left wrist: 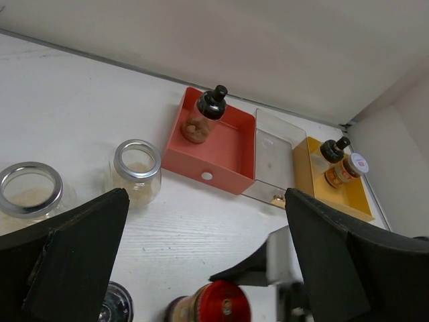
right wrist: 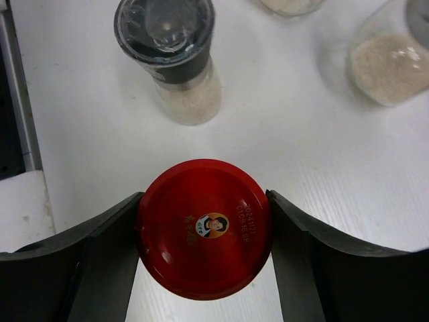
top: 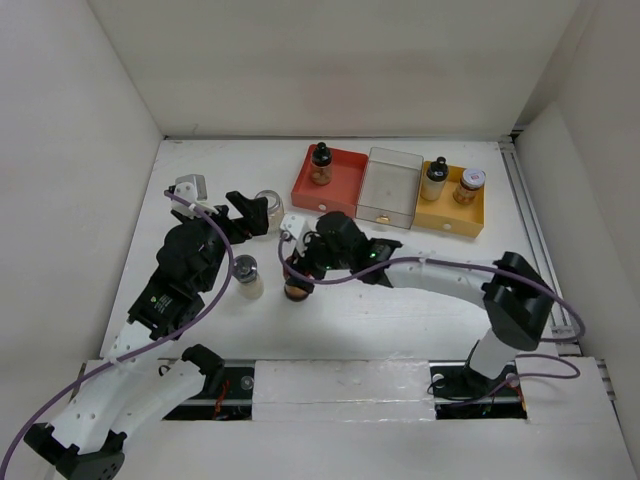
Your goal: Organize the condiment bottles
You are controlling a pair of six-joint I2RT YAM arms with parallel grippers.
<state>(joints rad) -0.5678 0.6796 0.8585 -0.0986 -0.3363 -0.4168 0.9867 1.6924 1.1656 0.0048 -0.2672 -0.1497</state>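
Right jaws flush against red-capped jar point(right wrist: 204, 228), either side

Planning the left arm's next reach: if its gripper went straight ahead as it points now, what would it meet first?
Probably the wall, as the open left gripper points almost level; it would pass above the clear glass jar with a silver rim and the red square tray.

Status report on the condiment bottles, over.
Left gripper open, holding nothing. Right gripper closed on the red-capped jar, jar upright on the table. Dark-capped grinder stands close beside it, not touching.
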